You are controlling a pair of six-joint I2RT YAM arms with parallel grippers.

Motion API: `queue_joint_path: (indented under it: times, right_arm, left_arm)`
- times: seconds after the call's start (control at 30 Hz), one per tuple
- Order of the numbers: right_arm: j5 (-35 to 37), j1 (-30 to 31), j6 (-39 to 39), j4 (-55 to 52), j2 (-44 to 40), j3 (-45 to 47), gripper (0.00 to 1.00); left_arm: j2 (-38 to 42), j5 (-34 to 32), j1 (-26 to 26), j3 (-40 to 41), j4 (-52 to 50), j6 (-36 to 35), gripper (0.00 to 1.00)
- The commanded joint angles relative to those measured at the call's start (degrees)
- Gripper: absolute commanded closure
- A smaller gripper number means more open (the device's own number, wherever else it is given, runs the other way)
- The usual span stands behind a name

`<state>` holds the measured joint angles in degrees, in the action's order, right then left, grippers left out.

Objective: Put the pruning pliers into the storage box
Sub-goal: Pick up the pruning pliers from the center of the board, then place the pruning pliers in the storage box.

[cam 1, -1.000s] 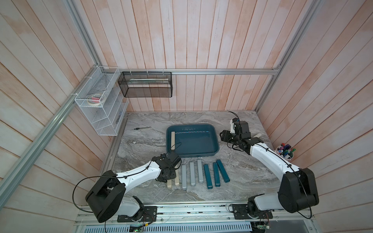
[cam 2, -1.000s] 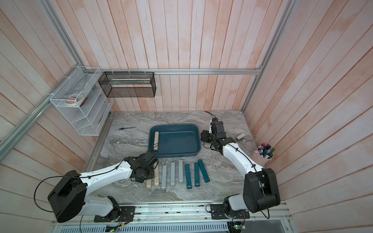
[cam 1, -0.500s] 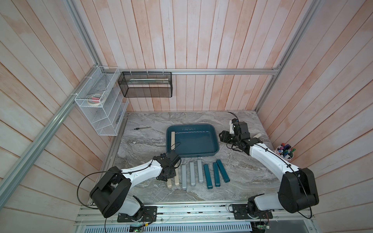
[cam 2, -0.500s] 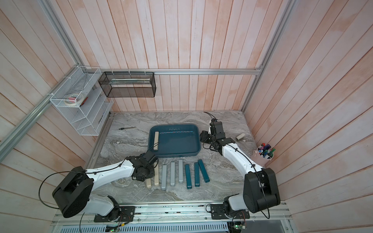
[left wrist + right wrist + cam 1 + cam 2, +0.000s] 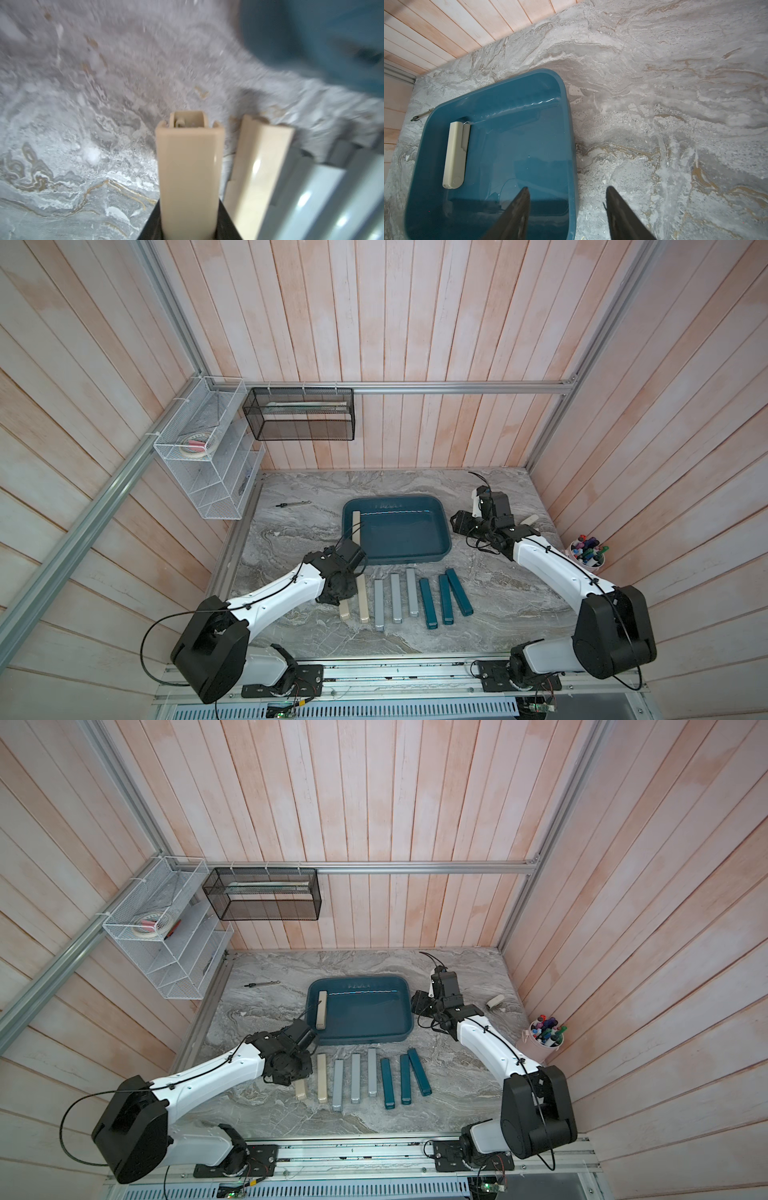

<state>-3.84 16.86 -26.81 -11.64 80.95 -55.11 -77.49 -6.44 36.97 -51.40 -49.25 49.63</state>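
One beige pruning pliers (image 5: 189,166), clamped in left claw (image 5: 188,227), points toward the storage box (image 5: 399,559); right claw (image 5: 566,189) apart.

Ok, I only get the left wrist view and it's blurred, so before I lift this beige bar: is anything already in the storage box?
Observer: Yes, one beige bar lies flat in the storage box, along the wall on the side of the left arm.
Operator: Is the right gripper in my path?
Observer: The right gripper is open and empty, hanging over the box's opposite rim.
Operator: What lies past the grey bars I see?
Observer: Three dark teal bars end the row on the table.
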Motion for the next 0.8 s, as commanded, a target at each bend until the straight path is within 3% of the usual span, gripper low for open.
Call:
queue_joint_path:
  times: [0.0, 0.27, 0.77]
  right_arm:
    - [-0.56, 0.45, -0.52, 1.90, -0.09, -0.53, 0.41]
    - [-1.21, 0.45, 1.17, 0.76, 1.44, -3.49, 0.41]
    - [0.07, 0.36, 1.58, -1.30, -3.38, -1.51, 0.41]
  left_arm:
    - [-0.07, -1.13, -2.29, -8.90, -3.13, -4.38, 0.82]
    - [-16.77, -3.49, -6.39, -32.18, -3.47, -15.69, 0.82]
    - [-45.84, -1.95, -9.46, -60.59, -3.13, -26.24, 0.82]
